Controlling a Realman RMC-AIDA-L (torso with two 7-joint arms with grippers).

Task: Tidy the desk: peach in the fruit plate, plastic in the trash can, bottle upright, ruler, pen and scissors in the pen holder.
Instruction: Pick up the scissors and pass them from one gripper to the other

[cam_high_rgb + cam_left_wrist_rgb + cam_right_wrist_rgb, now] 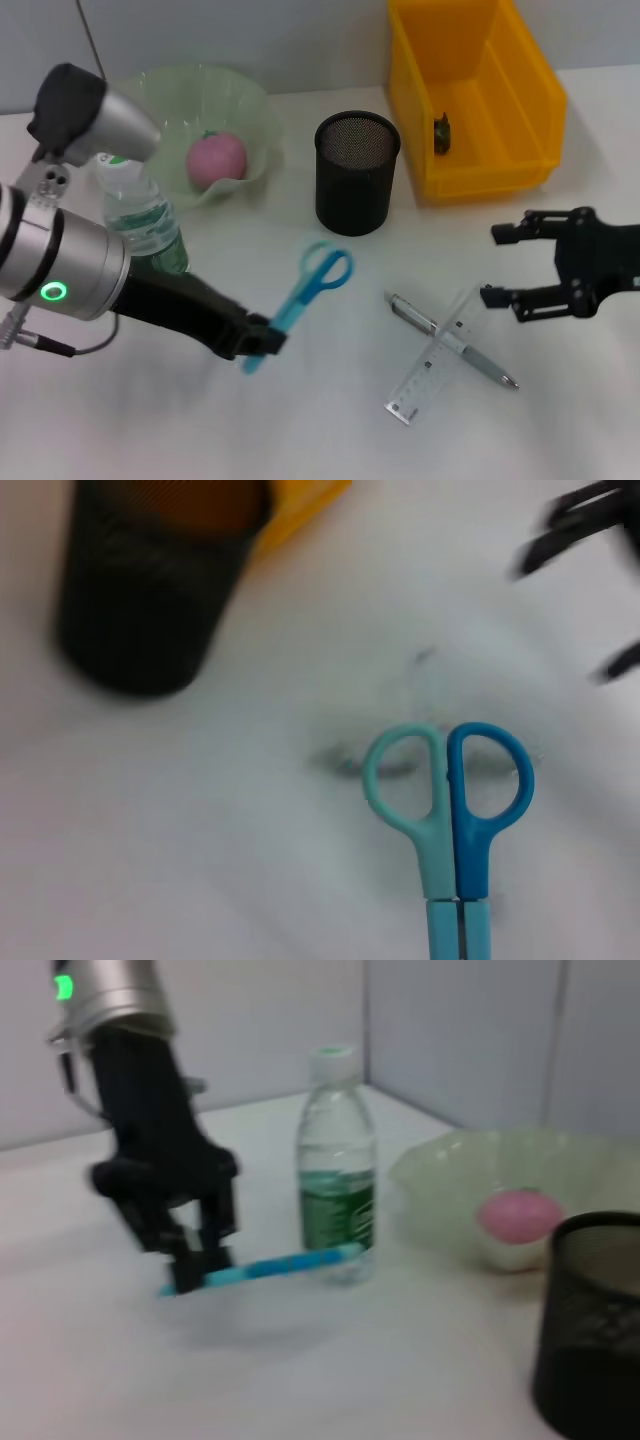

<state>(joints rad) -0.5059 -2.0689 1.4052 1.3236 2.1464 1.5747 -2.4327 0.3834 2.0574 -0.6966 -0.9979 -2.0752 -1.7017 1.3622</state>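
Note:
My left gripper (262, 340) is shut on the blade end of the blue scissors (318, 280), which hang just above the table; their handles (450, 780) point toward the black mesh pen holder (357, 172). The right wrist view shows the same grasp (195, 1260). The pink peach (216, 158) lies in the pale green fruit plate (250, 110). A clear bottle (145, 215) with a green label stands upright beside my left arm. The pen (455, 342) and clear ruler (432, 368) lie crossed on the table. My right gripper (492, 266) hovers open just right of them.
The yellow trash can (520, 100) stands at the back right with a small dark item (441, 133) inside. The pen holder (140, 590) stands between the fruit plate and the trash can. Bare white table lies along the front.

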